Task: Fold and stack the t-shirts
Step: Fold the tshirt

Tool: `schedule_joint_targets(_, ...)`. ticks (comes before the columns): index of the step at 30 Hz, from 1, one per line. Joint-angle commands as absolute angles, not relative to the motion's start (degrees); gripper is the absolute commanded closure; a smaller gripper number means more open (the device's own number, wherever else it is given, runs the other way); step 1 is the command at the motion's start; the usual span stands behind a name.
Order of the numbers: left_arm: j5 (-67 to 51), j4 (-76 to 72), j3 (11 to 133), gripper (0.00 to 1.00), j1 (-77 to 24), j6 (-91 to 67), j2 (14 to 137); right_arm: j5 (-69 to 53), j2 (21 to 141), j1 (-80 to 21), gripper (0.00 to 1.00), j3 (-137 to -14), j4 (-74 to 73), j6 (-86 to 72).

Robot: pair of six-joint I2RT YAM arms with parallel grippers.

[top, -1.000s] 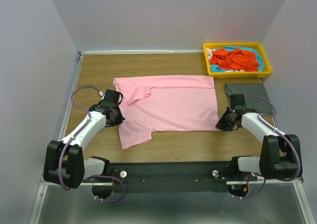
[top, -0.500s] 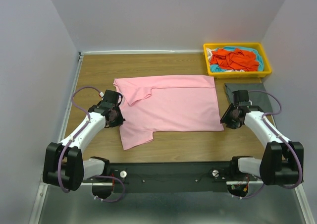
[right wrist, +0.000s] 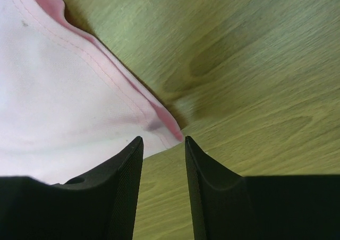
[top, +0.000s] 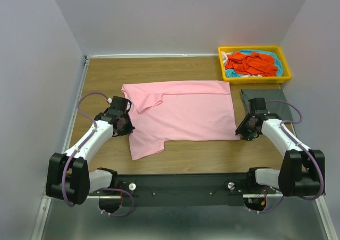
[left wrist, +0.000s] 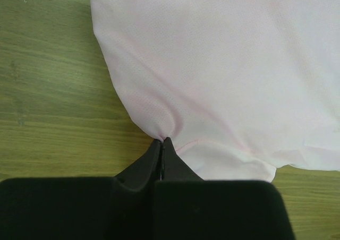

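- On the wooden table (top: 106, 75), the pink shirt (top: 186, 112) lies spread out flat.
- Left claw (left wrist: 161, 141) is pinched tight on the shirt's left edge.
- Right claw (right wrist: 163, 140) stands apart at the shirt's right corner.

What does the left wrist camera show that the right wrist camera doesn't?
Only the left wrist view: the left gripper shut, pinching a puckered edge of the pink shirt, with a broad spread of the cloth beyond it.

Only the right wrist view: the right gripper with its fingers apart, and the shirt's stitched corner lying at the mouth of the gap, not pinched.

Both: the same pink shirt lying on the wooden table, seen from close above.
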State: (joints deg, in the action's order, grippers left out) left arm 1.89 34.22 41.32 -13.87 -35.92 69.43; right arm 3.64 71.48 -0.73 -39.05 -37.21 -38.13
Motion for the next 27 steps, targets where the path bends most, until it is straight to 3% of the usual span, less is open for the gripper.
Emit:
schedule_joint_targets(1, 0.4, 33.3, 40.3, 1.00, -13.7, -35.0, 68.2, 1.2, 72.2, -0.4, 0.56, -37.1, -36.7, -40.6)
schedule_joint_targets(17, 0.3, 33.6, 40.2, 1.00, -13.7, -34.7, 68.0, 5.2, 73.6, -0.5, 0.57, -33.0, -31.0, -42.2)
schedule_joint_targets(21, 0.4, 33.9, 40.3, 1.00, -13.7, -34.6, 68.0, 5.1, 73.7, -0.4, 0.67, -32.9, -30.9, -42.3)
schedule_joint_targets(22, 0.3, 34.0, 40.3, 1.00, -13.7, -34.6, 67.9, 4.9, 73.3, -0.4, 0.77, -32.8, -31.2, -42.7)
schedule_joint_targets(25, 0.4, 35.2, 40.4, 1.00, -13.7, -34.4, 67.3, 4.4, 69.5, -0.4, 0.95, -32.7, -33.0, -43.1)
schedule_joint_targets(27, 0.4, 36.4, 40.3, 1.00, -13.7, -34.2, 66.8, 4.5, 68.0, -0.4, 0.99, -33.5, -35.1, -43.1)
